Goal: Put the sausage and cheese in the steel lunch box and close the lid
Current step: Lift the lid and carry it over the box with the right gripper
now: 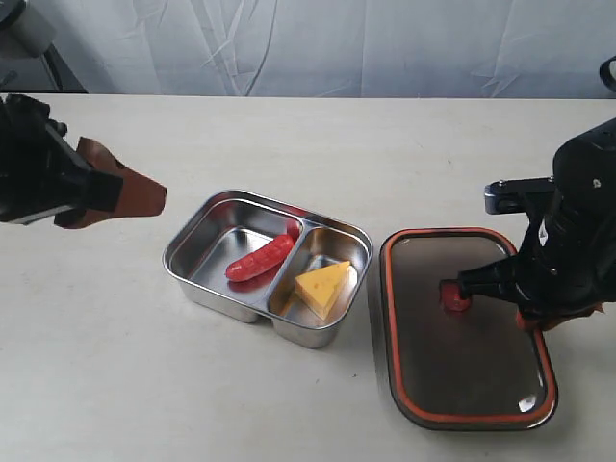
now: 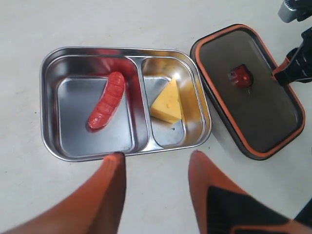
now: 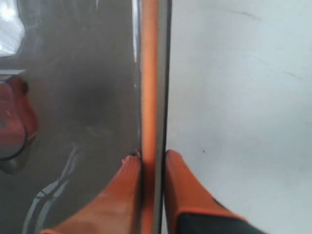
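Note:
The steel lunch box [image 1: 192,252] [image 2: 48,105] stands mid-table without a cover. Its left compartment holds the red sausage [image 1: 260,257] [image 2: 107,100]; its right one holds the yellow cheese [image 1: 323,286] [image 2: 166,101]. The dark lid [image 1: 481,346] [image 2: 263,109] [image 3: 73,97] lies seal-side up to the right of the box, its orange valve [image 1: 454,295] [image 2: 240,76] showing. My right gripper [image 1: 544,318] [image 3: 152,157] is shut on the lid's right edge, one finger on each side of the orange rim. My left gripper [image 1: 144,197] [image 2: 155,157] is open, empty, left of the box.
The pale table [image 1: 308,144] runs back to a wrinkled grey-white backdrop [image 1: 318,43]. The right arm's black wrist [image 1: 577,221] hangs over the lid's right side.

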Robot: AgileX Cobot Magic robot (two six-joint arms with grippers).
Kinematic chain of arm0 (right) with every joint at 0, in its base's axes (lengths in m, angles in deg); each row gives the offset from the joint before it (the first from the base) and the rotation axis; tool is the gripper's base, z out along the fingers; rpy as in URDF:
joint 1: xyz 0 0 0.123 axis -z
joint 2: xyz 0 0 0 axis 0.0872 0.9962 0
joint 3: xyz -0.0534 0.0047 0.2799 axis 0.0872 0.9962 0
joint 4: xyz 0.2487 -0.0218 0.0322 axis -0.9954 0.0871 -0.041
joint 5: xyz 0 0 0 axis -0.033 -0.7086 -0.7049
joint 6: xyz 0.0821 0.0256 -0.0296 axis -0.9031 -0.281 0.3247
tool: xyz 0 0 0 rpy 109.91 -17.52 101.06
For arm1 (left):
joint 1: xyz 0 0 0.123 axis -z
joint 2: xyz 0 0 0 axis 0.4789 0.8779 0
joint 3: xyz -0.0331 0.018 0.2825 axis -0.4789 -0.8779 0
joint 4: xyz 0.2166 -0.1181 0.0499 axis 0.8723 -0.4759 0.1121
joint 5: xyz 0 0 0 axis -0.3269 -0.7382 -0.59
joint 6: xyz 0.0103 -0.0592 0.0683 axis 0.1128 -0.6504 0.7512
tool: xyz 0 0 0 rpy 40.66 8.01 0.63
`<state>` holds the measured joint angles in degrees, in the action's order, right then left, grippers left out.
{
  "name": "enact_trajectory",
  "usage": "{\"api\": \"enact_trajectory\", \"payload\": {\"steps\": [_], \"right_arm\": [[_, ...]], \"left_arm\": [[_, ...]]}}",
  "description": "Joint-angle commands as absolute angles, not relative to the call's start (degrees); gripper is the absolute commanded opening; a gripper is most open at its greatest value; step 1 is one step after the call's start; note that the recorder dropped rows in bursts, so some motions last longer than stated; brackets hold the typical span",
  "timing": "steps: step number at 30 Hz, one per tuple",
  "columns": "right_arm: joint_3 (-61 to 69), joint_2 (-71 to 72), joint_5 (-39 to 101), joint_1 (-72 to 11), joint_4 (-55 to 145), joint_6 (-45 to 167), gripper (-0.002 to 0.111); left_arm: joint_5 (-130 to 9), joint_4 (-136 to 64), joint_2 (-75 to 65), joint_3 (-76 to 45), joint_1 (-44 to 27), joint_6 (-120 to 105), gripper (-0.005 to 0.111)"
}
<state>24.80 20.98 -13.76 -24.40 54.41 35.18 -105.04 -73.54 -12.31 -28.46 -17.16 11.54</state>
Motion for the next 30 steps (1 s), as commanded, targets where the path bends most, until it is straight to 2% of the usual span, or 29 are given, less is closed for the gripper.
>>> {"api": "enact_trajectory", "payload": {"steps": [1, 15, 30], "right_arm": [[25.0, 17.2, -15.6, -24.1, 58.1, 35.8, -0.001], [25.0, 0.2, -16.8, -24.1, 59.2, 36.0, -0.001], [25.0, -3.1, -8.4, -24.1, 37.5, 49.2, -0.001]], "left_arm": [[-106.0, -76.5, -12.6, -27.3, -18.2, 11.4, 0.045], [-113.8, -101.1, -6.9, -27.3, -18.2, 25.2, 0.045], [-119.4, -115.2, 3.6, -27.3, -18.2, 37.2, 0.045]]}}
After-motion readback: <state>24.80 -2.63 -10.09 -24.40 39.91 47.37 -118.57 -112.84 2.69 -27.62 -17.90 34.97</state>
